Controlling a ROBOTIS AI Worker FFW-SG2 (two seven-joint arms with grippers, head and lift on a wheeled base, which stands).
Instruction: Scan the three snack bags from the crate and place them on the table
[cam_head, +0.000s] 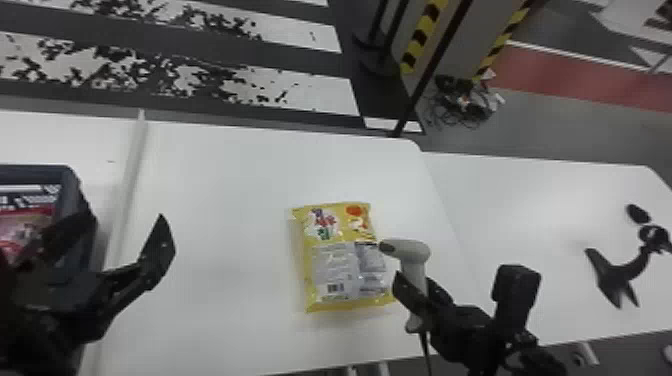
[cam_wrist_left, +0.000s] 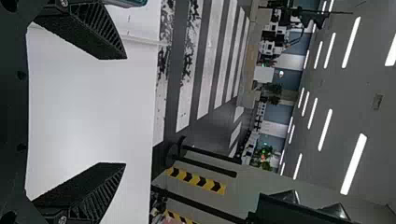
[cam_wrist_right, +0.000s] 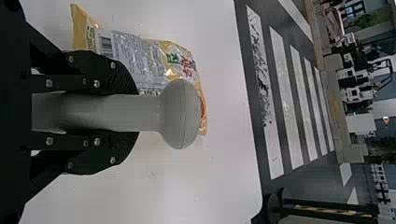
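The left claw (cam_head: 122, 220) is wide open and empty, its two fingers spread well apart beside the right-hand wall of the crate (cam_head: 37, 172). The right claw (cam_head: 417, 287) is closed around the handle of a pale grey scanner (cam_head: 414, 250), with one finger on each side of the grip. The scanner stands roughly upright, its head above the handle and its dark nose turned left, at the right edge of the yellow snack bag (cam_head: 335, 265). I cannot tell whether the two touch.

That yellow snack bag lies flat on the white bench (cam_head: 225, 200), between the two claws, with a barcode (cam_head: 336, 287) facing up close to its near edge. A red snack bag (cam_head: 27, 220) is inside the dark crate at the left, partly hidden behind the left arm.

A cord (cam_head: 425, 350) hangs from the foot of the scanner's handle. Farther right, a black stand (cam_head: 620, 272) sits on another white surface (cam_head: 520, 210), well apart from the yellow snack bag.
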